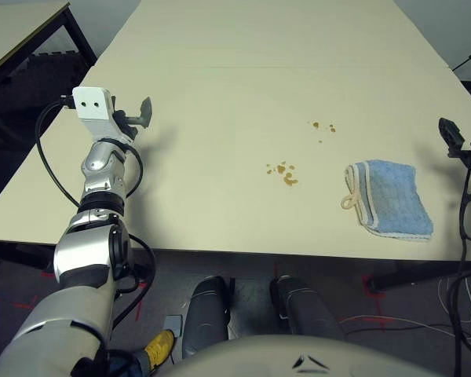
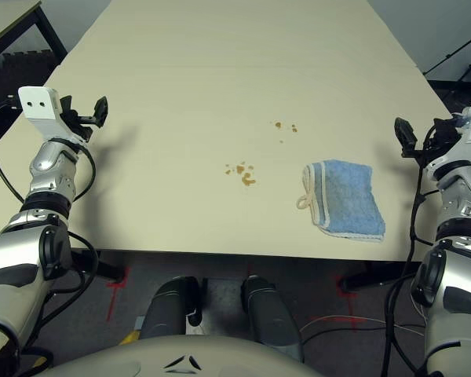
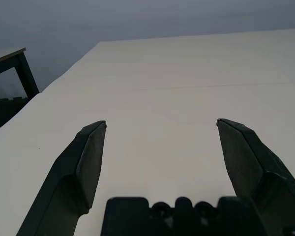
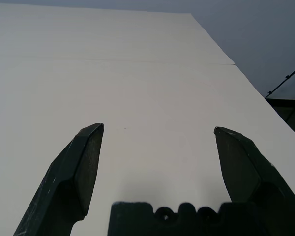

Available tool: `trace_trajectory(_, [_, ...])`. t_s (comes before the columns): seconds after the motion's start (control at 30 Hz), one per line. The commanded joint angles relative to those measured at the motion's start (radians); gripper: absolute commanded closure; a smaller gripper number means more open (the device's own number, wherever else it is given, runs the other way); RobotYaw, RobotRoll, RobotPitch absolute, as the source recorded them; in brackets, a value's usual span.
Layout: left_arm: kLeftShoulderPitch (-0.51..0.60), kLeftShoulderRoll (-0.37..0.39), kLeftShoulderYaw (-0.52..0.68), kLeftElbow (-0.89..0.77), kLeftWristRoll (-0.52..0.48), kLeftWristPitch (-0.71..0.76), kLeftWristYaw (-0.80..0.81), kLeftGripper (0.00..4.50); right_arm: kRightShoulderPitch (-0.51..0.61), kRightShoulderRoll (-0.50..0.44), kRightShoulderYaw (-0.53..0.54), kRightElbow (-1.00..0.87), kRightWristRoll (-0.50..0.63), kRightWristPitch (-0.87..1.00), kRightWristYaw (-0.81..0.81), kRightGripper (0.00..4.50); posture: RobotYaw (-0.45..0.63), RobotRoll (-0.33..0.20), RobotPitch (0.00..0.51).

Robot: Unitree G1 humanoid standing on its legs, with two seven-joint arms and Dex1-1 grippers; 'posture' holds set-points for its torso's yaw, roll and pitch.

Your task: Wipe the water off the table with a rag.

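Note:
The light blue rag lies folded near the front right of the cream table, its string loop toward the middle. Two clusters of brownish water drops sit left of it: one near the front, a smaller one farther back. My left gripper hovers open over the table's left side, far from the rag. Over the table's right side my right gripper is held open, to the right of the rag and apart from it. Both wrist views show fingers spread wide over bare tabletop.
A smaller beige table with a black frame stands at the far left. Cables hang by the right arm. A seam crosses the tabletop farther back.

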Motion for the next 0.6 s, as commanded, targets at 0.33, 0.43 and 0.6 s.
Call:
trace_trajectory(0.33, [0.011, 0.022, -0.009, -0.014, 0.018, 0.000, -0.012, 0.00, 0.002, 0.014, -0.005, 0.008, 0.004, -0.008, -0.004, 0.03, -0.17, 0.000, 0.147])
trace_trajectory(0.43, [0.020, 0.021, -0.006, -0.020, 0.016, -0.003, -0.011, 0.00, -0.004, 0.018, -0.002, 0.010, 0.001, -0.005, -0.004, 0.03, -0.16, 0.000, 0.148])
trace_trajectory(0.6, [0.038, 0.018, -0.002, -0.031, 0.013, -0.015, -0.011, 0.00, -0.018, 0.032, -0.001, 0.015, 0.002, -0.009, -0.009, 0.03, -0.13, 0.000, 0.121])
